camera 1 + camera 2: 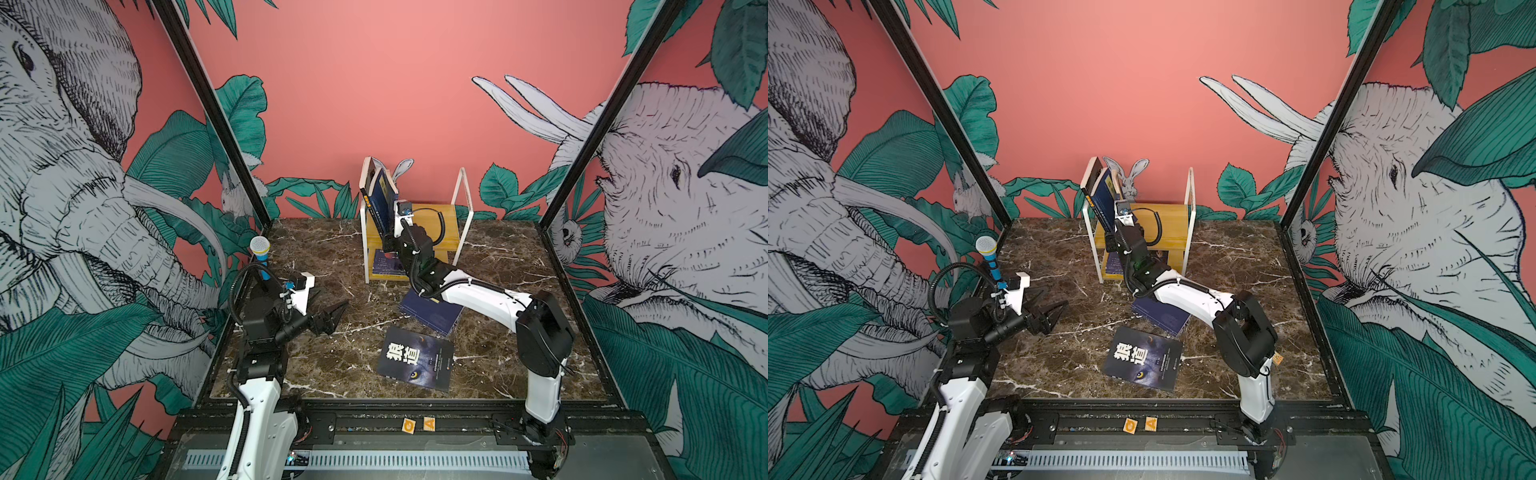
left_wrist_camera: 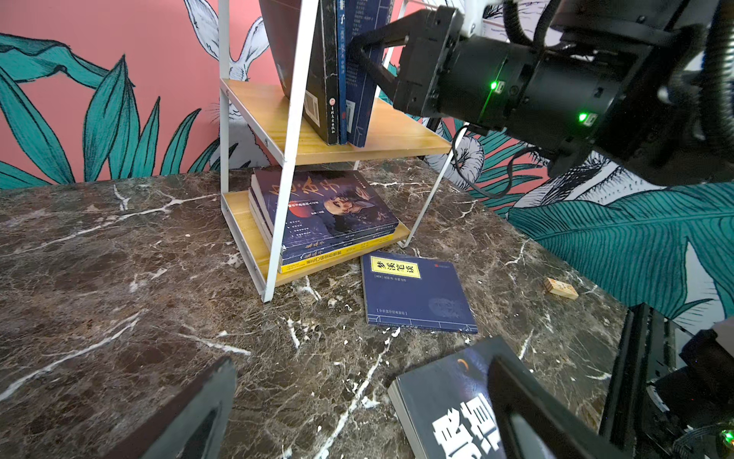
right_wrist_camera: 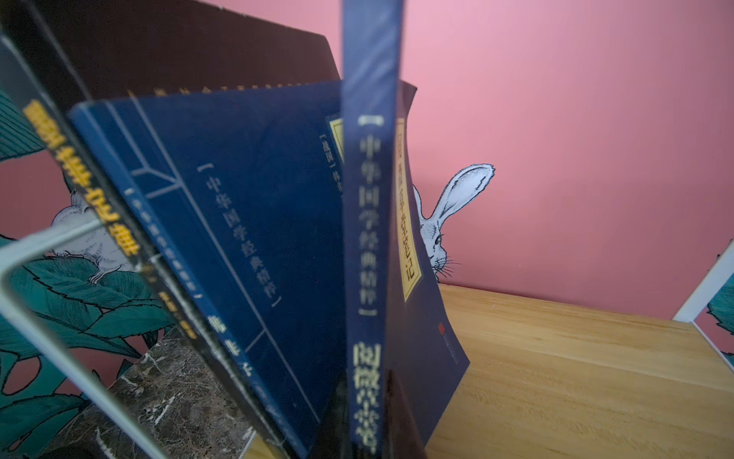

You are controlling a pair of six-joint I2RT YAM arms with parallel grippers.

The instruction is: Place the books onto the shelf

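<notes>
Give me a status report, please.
Right gripper shut on navy book, upper shelf. Left gripper open, empty. Wolf-eye book, loose navy book on table. No obstruction seen.

Shelf [image 1: 453, 226] upper board: right half bare, leaning books [image 1: 380, 199] crowd left end. Lower tier: flat stack [image 2: 329, 214] fills most. Surface [image 1: 324, 249] left of shelf open; navy book [image 2: 413, 294], wolf-eye book [image 1: 415, 357] lie in front, right arm [image 1: 478, 295] overhead.

At upper centre, the shelf [image 1: 1191, 195] carries upright navy books [image 1: 1101, 199] leaning at its left end. The right gripper [image 1: 1110, 237] meets them, fingertips hidden. A flat stack of books [image 1: 1113, 266] lies on the lower board. On the marble tabletop [image 1: 1059, 357] lie a navy book [image 1: 1160, 319] and, nearer the bottom, the wolf-eye book [image 1: 1144, 361]. The left gripper [image 1: 1054, 297] hovers at centre left with its jaws spread.
</notes>
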